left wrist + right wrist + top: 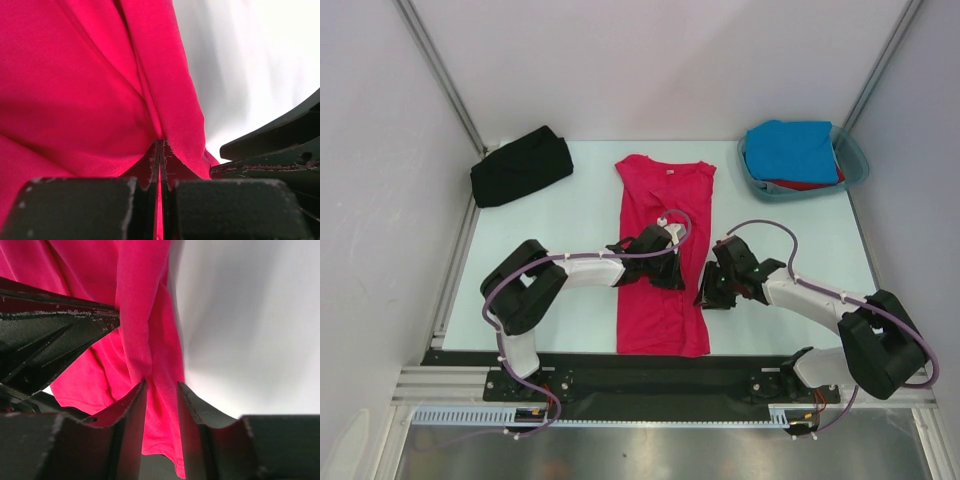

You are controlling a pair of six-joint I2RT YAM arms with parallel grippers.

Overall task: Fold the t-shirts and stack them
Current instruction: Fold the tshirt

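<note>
The crimson-pink t-shirt [660,250] lies lengthwise in the middle of the table as a long strip, neck label at the far end. My left gripper [670,268] is over its right half, shut on a fold of the pink cloth [100,90]. My right gripper [708,293] is at the shirt's right edge. Its fingers [131,415] stand a little apart, still closing on the pink cloth [160,405] whose hem hangs between them. The black t-shirt [520,167] lies folded at the back left. The blue t-shirt [792,150] lies on the red one [810,184].
A translucent teal tub [853,160] at the back right holds the blue and red shirts. White walls with metal posts close in the left, right and back sides. The black base rail [650,375] runs along the near edge.
</note>
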